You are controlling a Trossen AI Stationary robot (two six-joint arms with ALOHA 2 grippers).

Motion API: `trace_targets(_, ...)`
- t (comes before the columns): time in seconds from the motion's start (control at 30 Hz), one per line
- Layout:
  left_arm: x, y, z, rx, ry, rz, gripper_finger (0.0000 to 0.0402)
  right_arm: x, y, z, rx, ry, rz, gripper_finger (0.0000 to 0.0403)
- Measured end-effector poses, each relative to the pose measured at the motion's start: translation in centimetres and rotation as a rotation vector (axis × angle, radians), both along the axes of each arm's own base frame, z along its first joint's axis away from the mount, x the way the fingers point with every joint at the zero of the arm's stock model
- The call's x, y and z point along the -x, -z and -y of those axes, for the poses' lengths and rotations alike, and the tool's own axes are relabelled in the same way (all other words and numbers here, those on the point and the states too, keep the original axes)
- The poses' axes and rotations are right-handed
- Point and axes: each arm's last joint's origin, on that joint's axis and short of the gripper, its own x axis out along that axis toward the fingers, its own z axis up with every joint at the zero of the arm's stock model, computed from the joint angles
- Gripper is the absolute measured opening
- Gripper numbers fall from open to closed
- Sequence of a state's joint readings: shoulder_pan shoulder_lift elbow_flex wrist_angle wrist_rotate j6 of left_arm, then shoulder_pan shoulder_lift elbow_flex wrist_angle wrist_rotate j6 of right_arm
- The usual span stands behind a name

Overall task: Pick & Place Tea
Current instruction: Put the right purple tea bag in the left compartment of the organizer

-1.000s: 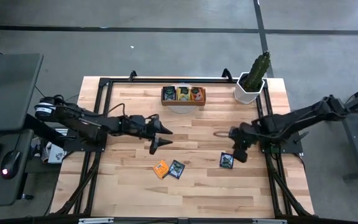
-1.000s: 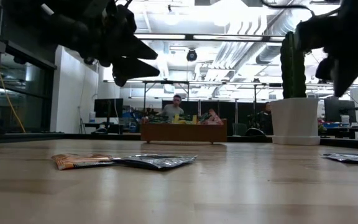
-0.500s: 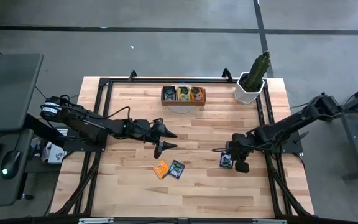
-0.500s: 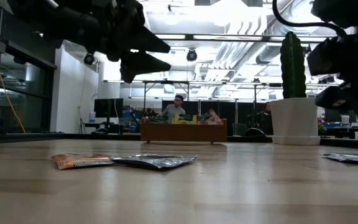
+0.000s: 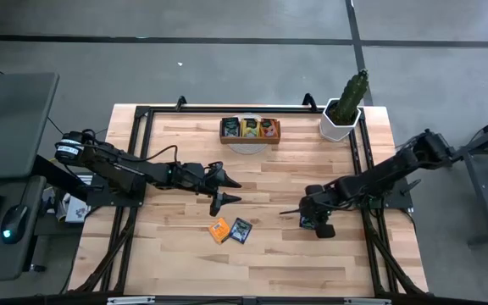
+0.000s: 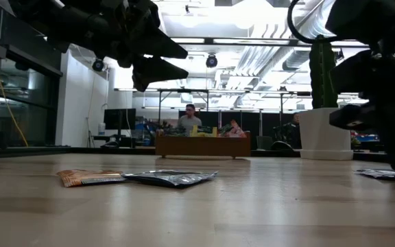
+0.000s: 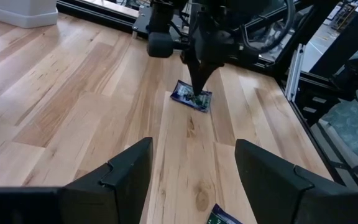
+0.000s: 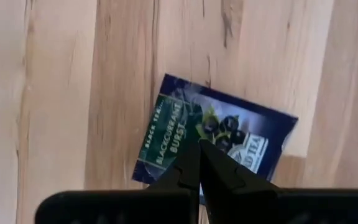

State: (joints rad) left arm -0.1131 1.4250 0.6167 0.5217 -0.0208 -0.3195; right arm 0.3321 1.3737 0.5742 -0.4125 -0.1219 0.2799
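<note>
Three tea sachets lie flat on the table. A dark blue sachet point(image 8: 213, 140) point(image 5: 309, 222) point(image 7: 191, 98) lies under my right gripper point(image 8: 199, 146) point(image 5: 315, 225). That gripper is shut, points down and has its tips over the middle of the sachet's printed face. An orange sachet point(image 5: 219, 230) point(image 6: 88, 178) and a dark sachet point(image 5: 241, 230) point(image 6: 173, 178) lie side by side nearer the near edge. My left gripper point(image 5: 227, 192) point(image 6: 173, 58) point(image 7: 194, 162) is open. It hovers above the table, just to the far side of that pair. My right gripper's shut fingertips point(image 8: 191, 155) come from above, pointing down, onto the middle of the dark blue sachet's face point(image 8: 185, 134). The sachet lies flat on the table. Whether the tips touch it, I cannot tell.
A brown wooden tray point(image 5: 250, 129) point(image 6: 202, 146) with sachets in its three compartments stands near the far edge. A potted cactus in a white pot point(image 5: 343, 110) point(image 6: 326, 130) stands at the far right corner. Black frame rails point(image 5: 358, 157) run along the table's sides. Bare wood lies between the two arms.
My right gripper has moved toward the near edge and a little to the left, and has come down over the dark blue sachet, its fingers pointing down. My left gripper shifted slightly toward the right early on, then kept still. No sachet has moved.
</note>
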Motion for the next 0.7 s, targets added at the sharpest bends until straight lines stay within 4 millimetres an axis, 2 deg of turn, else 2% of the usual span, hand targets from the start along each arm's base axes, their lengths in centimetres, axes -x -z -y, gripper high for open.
trace_targets(0.1, 0.0, 0.0, 0.0, 0.0, 0.0, 0.0, 0.0227, -0.6, 0.2, -0.2, -0.001, -0.021, -0.01, 0.0)
trace_targets(0.23, 0.0, 0.0, 0.0, -0.006, 0.005, 0.0, 0.0227, -1.0, 1.4, -0.2, -0.031, -0.021, -0.079, 0.0)
trace_targets(0.4, 0.0, 0.0, 0.0, -0.007, 0.005, -0.001, 0.0227, -1.8, 2.5, -0.1, -0.117, 0.047, -0.116, 0.0)
trace_targets(0.5, 0.0, 0.1, 0.0, -0.007, 0.005, -0.008, 0.0227, -2.9, 2.6, 0.6, -0.187, 0.189, -0.067, 0.0)
trace_targets(0.7, 0.0, 0.1, 0.0, -0.002, 0.003, -0.009, 0.0227, -5.2, 2.2, 3.3, -0.205, 0.635, 0.115, 0.0)
